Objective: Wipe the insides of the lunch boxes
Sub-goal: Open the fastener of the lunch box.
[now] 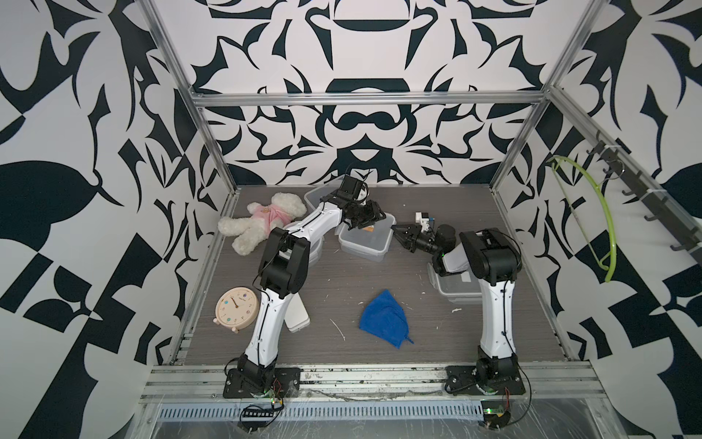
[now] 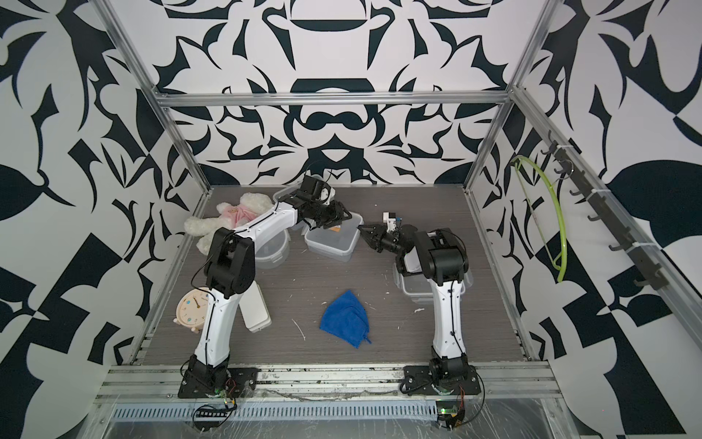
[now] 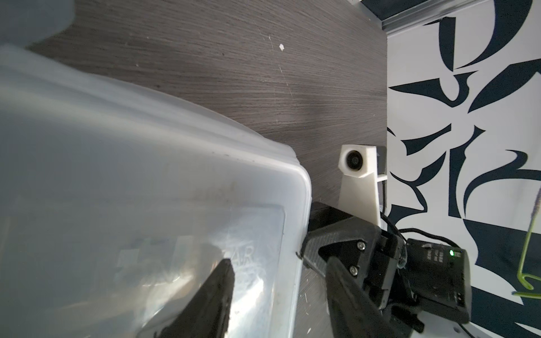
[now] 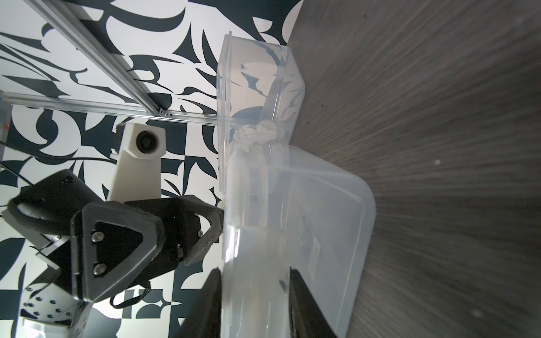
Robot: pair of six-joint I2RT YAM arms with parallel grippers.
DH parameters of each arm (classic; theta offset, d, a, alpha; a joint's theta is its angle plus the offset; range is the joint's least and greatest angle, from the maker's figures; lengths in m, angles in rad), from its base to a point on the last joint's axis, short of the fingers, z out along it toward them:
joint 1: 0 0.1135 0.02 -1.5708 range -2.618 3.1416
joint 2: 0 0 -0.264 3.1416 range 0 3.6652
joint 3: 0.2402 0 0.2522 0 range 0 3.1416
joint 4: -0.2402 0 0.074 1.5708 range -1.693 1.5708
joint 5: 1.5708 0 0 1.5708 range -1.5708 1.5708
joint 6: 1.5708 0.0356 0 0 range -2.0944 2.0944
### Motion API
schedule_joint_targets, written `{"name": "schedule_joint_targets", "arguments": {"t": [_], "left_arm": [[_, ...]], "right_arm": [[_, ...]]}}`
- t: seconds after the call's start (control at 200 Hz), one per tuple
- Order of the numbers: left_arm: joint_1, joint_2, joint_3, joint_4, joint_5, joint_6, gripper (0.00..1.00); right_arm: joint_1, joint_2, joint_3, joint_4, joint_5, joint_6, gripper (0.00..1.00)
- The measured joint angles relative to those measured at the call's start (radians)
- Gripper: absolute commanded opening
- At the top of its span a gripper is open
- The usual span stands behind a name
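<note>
A lidded rectangular lunch box (image 1: 366, 241) (image 2: 334, 243) of cloudy plastic sits at the middle back. My left gripper (image 1: 357, 224) (image 3: 278, 260) is open at its far edge, one finger (image 3: 210, 298) over the lid and the other (image 3: 348, 295) outside the rim. My right gripper (image 1: 395, 230) (image 4: 254, 270) is shut on the lid's right edge (image 4: 257, 292). An open clear lunch box (image 1: 317, 195) (image 4: 257, 87) stands behind. The round lunch box (image 2: 271, 251) lies under my left arm. Another rectangular lunch box (image 1: 456, 292) lies under my right arm.
A blue cloth (image 1: 385, 321) lies crumpled in the front middle. At the left are a teddy bear (image 1: 262, 222), a cream clock (image 1: 235, 306) and a flat white case (image 1: 298, 319). A green hanger (image 1: 596, 216) hangs on the right wall.
</note>
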Motion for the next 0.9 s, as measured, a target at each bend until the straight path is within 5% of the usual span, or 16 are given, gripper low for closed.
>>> {"name": "schedule_joint_targets", "arguments": {"t": [0.27,0.655,0.9], "left_arm": [[0.000,-0.003,-0.036,0.072,0.028,-0.010,0.55],[0.005,-0.003,-0.060,0.111,0.060,-0.023,0.55],[0.006,-0.003,-0.060,0.111,0.066,-0.026,0.54]], "right_arm": [[0.001,-0.031,-0.007,-0.066,0.013,-0.021,0.00],[0.047,-0.389,0.091,-1.038,0.246,-0.577,0.00],[0.085,-0.436,0.173,-1.374,0.372,-0.753,0.00]]}}
